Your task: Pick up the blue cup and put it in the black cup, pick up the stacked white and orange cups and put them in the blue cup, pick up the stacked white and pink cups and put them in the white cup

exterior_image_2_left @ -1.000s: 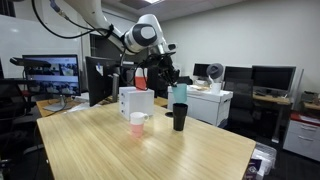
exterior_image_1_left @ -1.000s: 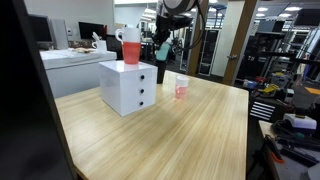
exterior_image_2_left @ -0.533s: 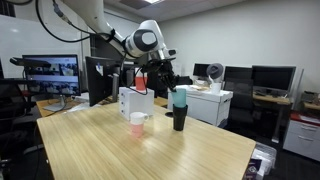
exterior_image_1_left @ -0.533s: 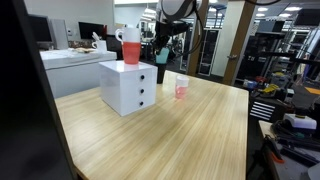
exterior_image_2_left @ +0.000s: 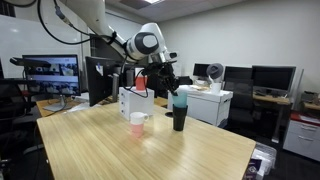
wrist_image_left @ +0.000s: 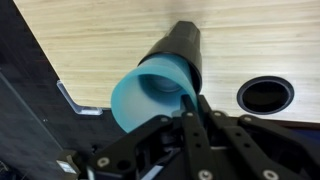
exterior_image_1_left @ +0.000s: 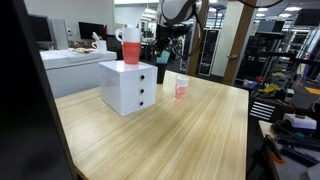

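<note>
Right over the black cup [wrist_image_left: 182,48], holding the blue cup [wrist_image_left: 150,92] by its rim with the gripper [wrist_image_left: 190,100] pinched shut, mouth up, lined up to slip straight down inside.

On the light wooden table [exterior_image_1_left: 170,135], upright and apart from each other: a white drawer box [exterior_image_1_left: 128,88], the stacked white and pink cups [exterior_image_1_left: 181,89], the black cup [exterior_image_2_left: 179,119]
</note>
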{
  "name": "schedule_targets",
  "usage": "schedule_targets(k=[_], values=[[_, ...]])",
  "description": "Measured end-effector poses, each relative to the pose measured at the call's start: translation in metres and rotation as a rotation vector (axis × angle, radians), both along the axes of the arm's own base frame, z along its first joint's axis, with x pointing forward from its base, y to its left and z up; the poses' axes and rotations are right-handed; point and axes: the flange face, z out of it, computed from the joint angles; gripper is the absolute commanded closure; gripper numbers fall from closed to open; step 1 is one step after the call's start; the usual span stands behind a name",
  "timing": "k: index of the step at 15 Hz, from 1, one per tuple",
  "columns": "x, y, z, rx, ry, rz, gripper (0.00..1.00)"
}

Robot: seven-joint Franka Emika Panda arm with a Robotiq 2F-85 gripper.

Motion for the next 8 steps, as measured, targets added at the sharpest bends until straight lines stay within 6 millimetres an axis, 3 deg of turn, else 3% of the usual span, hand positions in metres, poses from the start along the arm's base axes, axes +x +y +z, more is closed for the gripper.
schedule_targets(k=[6, 7, 8], values=[[-0.006, -0.017, -0.011, -0.002, 0.017, -0.027, 0.93], [-0.006, -0.019, -0.012, -0.003, 0.019, -0.03, 0.68], [-0.007, -0.021, -0.013, -0.003, 0.021, -0.032, 0.68]])
